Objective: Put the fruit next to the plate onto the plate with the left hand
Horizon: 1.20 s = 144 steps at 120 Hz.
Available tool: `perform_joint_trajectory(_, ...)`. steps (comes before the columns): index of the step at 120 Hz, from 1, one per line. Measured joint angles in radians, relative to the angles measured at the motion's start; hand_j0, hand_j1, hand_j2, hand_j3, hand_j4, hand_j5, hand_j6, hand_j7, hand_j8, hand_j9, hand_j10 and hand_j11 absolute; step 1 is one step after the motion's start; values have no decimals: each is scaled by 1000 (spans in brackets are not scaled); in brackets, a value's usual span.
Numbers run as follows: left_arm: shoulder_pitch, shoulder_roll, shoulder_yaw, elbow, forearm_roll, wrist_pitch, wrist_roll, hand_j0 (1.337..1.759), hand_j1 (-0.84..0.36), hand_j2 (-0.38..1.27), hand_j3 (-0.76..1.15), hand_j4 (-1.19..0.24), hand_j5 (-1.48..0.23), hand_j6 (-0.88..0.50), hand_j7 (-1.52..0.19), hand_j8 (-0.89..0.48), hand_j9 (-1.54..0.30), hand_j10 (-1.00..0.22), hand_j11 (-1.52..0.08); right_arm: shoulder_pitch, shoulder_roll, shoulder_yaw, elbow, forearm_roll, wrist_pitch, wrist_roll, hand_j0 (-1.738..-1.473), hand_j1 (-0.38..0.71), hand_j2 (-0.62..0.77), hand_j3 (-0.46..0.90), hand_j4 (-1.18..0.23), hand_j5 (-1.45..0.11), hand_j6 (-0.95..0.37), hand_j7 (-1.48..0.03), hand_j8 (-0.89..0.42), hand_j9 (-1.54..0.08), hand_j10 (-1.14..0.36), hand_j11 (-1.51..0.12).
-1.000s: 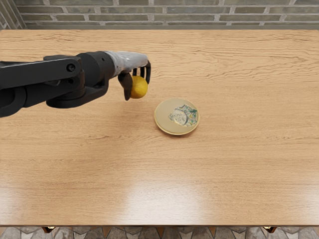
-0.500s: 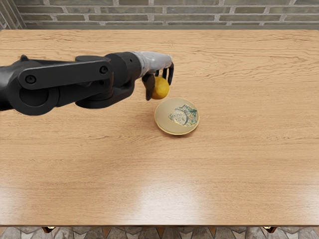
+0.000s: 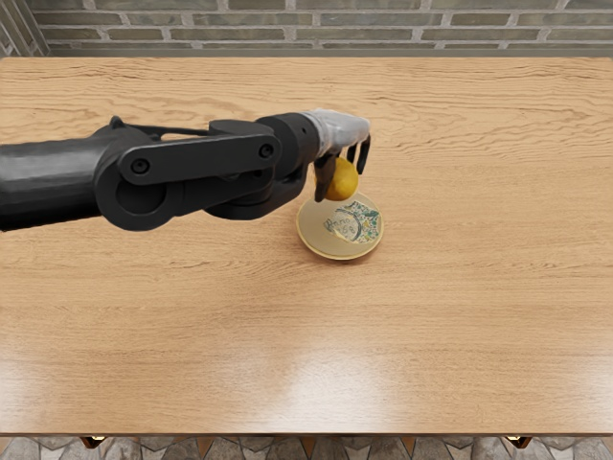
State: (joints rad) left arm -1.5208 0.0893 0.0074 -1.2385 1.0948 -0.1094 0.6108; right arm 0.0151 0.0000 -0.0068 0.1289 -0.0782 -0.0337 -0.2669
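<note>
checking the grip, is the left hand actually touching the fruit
Touching: the head view shows the left hand wrapped around the fruit, no gap.

I'm in a rendered indoor room, kind unclear: broad wood-grain desk [image 3: 431,335] filling my view, grey brick wall [image 3: 383,24] running behind it, stone floor tiles [image 3: 287,448] peeking out below.

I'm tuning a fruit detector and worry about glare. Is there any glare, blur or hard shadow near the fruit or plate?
Head view: sharp throughout, no blur on the left hand gripping the yellow fruit; a pale, soft glare patch on the table near its front edge, well clear of the plate; only a thin soft shadow under the plate's near rim.
</note>
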Motion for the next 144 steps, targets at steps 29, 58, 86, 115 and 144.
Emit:
perform_joint_trajectory(29, 4, -25, 18, 7, 0, 3, 0, 1656, -329, 617, 0, -613, -930, -443, -910, -509, -912, -686, -913, 0, 0, -1, 0, 0, 0, 0, -1658, -314, -6, 0, -30, -38, -30, -38, -30, -38, -30, -38)
perform_joint_trajectory(58, 13, -38, 27, 38, 0, 3, 0, 1656, -339, 632, 0, -604, -936, -433, -917, -500, -915, -688, -915, 0, 0, -1, 0, 0, 0, 0, -1658, -314, -6, 0, -30, -38, -30, -38, -30, -38, -30, -38)
perform_joint_trajectory(86, 17, -40, 46, 67, 0, 4, 0, 1656, -339, 619, 0, -601, -940, -426, -919, -493, -916, -689, -916, 0, 0, -1, 1, 0, 0, 0, -1658, -314, -6, 0, -30, -38, -30, -38, -30, -38, -30, -38)
perform_joint_trajectory(115, 19, -56, 47, 68, -8, 63, 0, 1657, -187, 321, 0, -463, -661, -386, -652, -420, -650, -495, -650, 1, 0, -1, 0, 0, 0, 0, -1658, -314, -6, 0, -30, -38, -30, -38, -30, -38, -30, -38)
perform_joint_trajectory(144, 10, -70, 45, 64, -12, 84, 0, 1658, -67, 142, 0, -353, -477, -330, -474, -341, -474, -363, -473, 1, 0, -1, 0, 0, 0, 0, -1658, -314, -6, 0, -30, -38, -30, -38, -30, -38, -30, -38)
